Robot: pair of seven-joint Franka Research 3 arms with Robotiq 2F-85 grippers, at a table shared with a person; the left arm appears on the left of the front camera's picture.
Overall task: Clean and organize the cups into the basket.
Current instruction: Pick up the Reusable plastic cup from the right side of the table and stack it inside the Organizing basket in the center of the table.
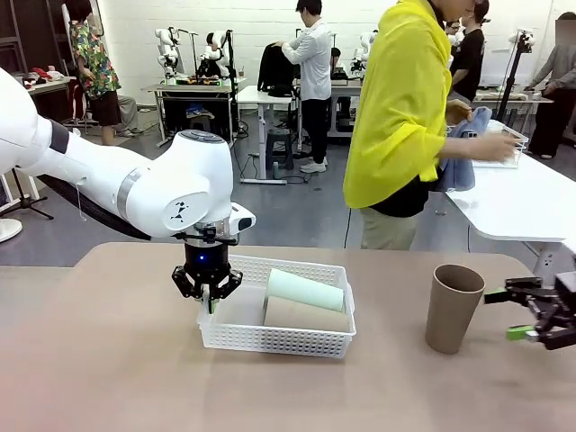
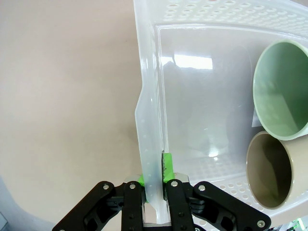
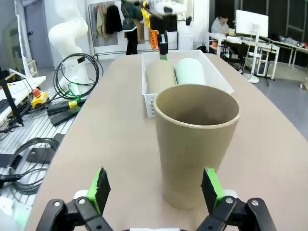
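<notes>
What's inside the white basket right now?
Inside the basket: a mint green cup and a tan cup, lying on their sides, side by side at its right end. The rest of the floor is bare. The floor beneath them is covered.

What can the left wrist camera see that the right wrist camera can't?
Left wrist camera: up close, the left gripper pinching the wall of the basket, plus the open mouths of the mint cup and the tan cup lying inside. Right wrist camera: the standing brown cup on the table, ahead of the fingers of the open right gripper. Both: the basket with two lying cups.
</notes>
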